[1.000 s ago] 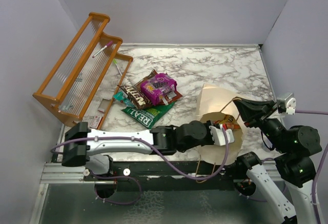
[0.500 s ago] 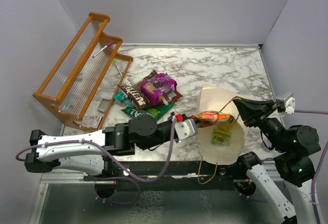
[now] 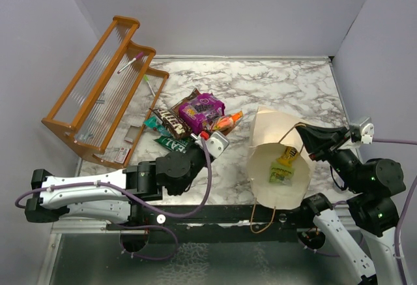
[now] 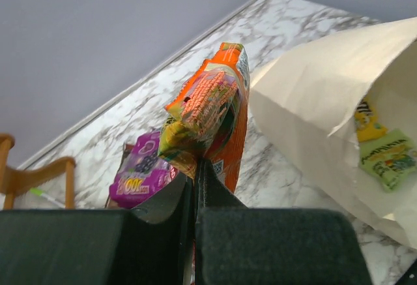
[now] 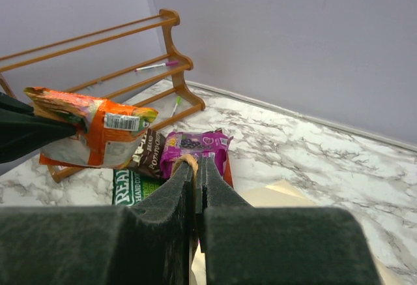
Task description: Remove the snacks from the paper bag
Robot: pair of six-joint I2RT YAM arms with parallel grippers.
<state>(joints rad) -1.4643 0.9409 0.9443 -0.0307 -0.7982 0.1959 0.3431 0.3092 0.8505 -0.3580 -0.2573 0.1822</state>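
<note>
The paper bag (image 3: pixel 268 133) lies with its mouth open and facing the front edge of the table; a yellow packet (image 3: pixel 287 156) and a green-yellow packet (image 3: pixel 280 175) lie inside. My left gripper (image 3: pixel 218 135) is shut on a red-orange packet (image 3: pixel 229 121) and holds it above the table, left of the bag and beside the snack pile: magenta packet (image 3: pixel 202 110), brown packets (image 3: pixel 172 122), green bag (image 3: pixel 176 143). In the left wrist view the packet (image 4: pixel 212 102) stands up from the jaws. My right gripper (image 3: pixel 306 135) is shut on the bag's cord handle (image 5: pixel 186 161) at the bag's right rim.
An orange wooden rack (image 3: pixel 98 86) stands at the back left with a pen on it. Small flat items lie low in the rack. Purple walls close the table on three sides.
My left gripper has come out of the bag with the red-orange packet and moved left to the snack pile. The right gripper has stayed on the handle.
</note>
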